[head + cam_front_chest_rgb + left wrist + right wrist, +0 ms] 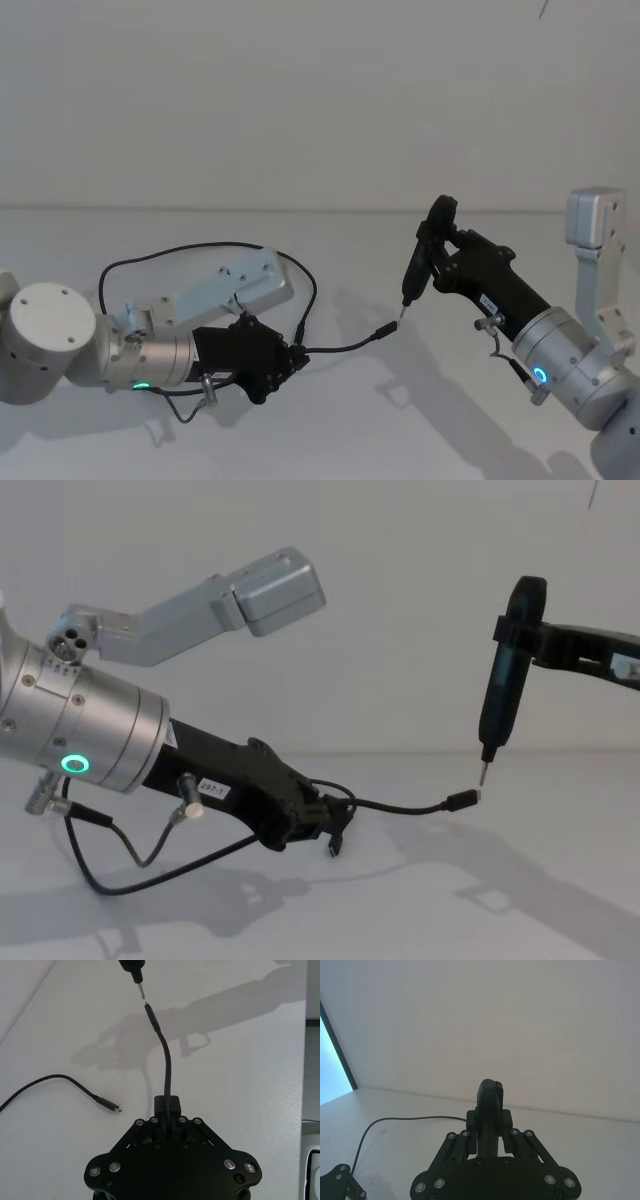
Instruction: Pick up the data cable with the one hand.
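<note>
The data cable (345, 347) is a thin black cord, and my left gripper (295, 357) is shut on it a short way behind one plug (385, 330). That plug juts out above the table toward the right. The rest of the cord loops back under my left arm, and its other plug (107, 1104) lies on the table. My right gripper (436, 262) is shut on a slim black stick-like tool (412, 272) held upright. The tool's thin tip (482, 772) hangs just above the raised plug (462, 799); I cannot tell if they touch.
The white table (330, 430) runs back to a plain white wall. A silver link (250, 280) of my left arm lies in front of the cable loop. Another silver link (595, 235) of my right arm stands at the right edge.
</note>
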